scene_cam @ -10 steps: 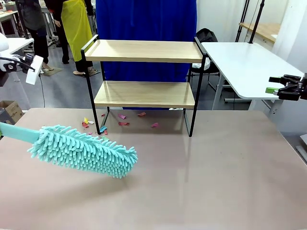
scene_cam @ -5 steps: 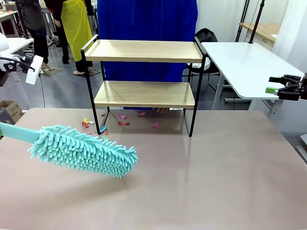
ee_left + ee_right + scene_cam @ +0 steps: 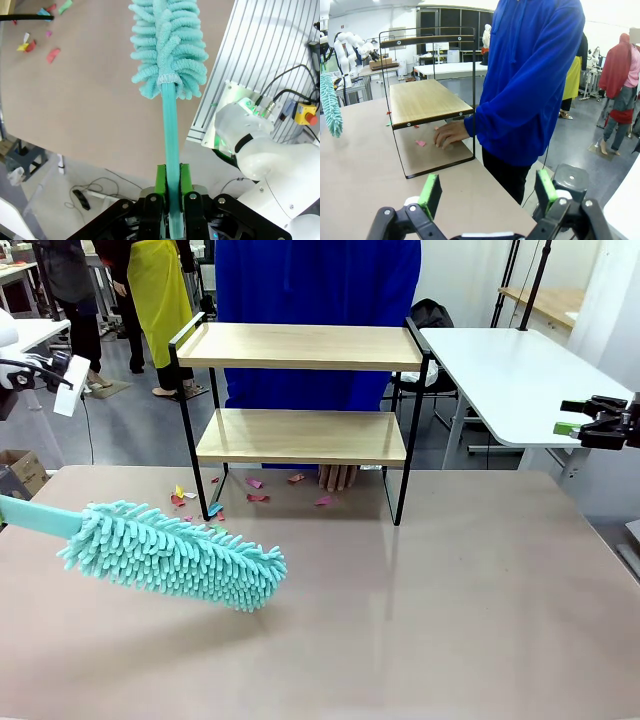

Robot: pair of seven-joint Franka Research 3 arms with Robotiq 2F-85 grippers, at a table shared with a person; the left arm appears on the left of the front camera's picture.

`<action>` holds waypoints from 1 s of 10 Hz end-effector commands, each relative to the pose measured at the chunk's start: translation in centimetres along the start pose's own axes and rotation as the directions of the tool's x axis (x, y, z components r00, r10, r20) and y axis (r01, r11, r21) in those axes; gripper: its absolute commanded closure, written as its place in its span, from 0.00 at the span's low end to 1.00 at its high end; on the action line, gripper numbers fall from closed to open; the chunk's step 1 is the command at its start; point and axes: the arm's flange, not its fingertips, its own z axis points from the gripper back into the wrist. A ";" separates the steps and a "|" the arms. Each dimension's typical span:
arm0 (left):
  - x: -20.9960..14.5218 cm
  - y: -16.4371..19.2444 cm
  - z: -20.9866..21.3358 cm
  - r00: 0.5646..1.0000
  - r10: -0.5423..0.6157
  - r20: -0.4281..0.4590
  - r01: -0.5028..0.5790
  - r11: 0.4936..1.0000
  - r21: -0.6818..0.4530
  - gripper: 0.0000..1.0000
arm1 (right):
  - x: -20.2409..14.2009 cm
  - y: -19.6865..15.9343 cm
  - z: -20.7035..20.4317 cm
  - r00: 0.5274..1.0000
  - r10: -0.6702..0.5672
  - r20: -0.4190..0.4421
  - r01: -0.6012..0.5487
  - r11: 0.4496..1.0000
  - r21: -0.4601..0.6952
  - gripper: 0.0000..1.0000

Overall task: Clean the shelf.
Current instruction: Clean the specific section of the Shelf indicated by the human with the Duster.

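Observation:
The shelf (image 3: pixel 300 347) stands at the table's far side: two light wood boards in a thin black frame, also seen in the right wrist view (image 3: pixel 422 100). Small coloured paper scraps (image 3: pixel 257 497) lie on the table under and beside it. A teal fluffy duster (image 3: pixel 175 554) hovers over the table's left part; my left gripper (image 3: pixel 170 182) is shut on its handle. My right gripper (image 3: pixel 485 187) is open and empty, off the table's right edge (image 3: pixel 600 425). A person in a blue hoodie (image 3: pixel 315 280) rests a hand (image 3: pixel 449 134) on the table under the shelf.
A white table (image 3: pixel 520 365) stands at the back right. People stand in the far background at the left. The brown table (image 3: pixel 420 620) has free surface in front of the shelf.
The person has shifted a little to the right behind the shelf and put a hand down on the table beneath its lower board. Duster and both arms have stayed still.

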 end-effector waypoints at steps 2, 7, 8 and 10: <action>0.0 -0.2 0.4 1.000 0.012 0.009 -0.012 1.000 -0.015 0.87 | 0.3 0.2 -0.1 1.000 0.004 0.005 -0.004 1.000 0.001 0.00; 0.0 -0.2 0.4 1.000 0.012 0.009 -0.012 1.000 -0.015 0.87 | 0.3 0.2 -0.1 1.000 0.004 0.005 -0.004 1.000 0.001 0.00; 0.0 -0.2 0.4 1.000 0.012 0.009 -0.012 1.000 -0.015 0.87 | 0.3 0.2 -0.1 1.000 0.004 0.005 -0.004 1.000 0.001 0.00; 0.0 -0.2 0.4 1.000 0.012 0.009 -0.012 1.000 -0.015 0.87 | 0.3 0.2 -0.1 1.000 0.004 0.005 -0.004 1.000 0.001 0.00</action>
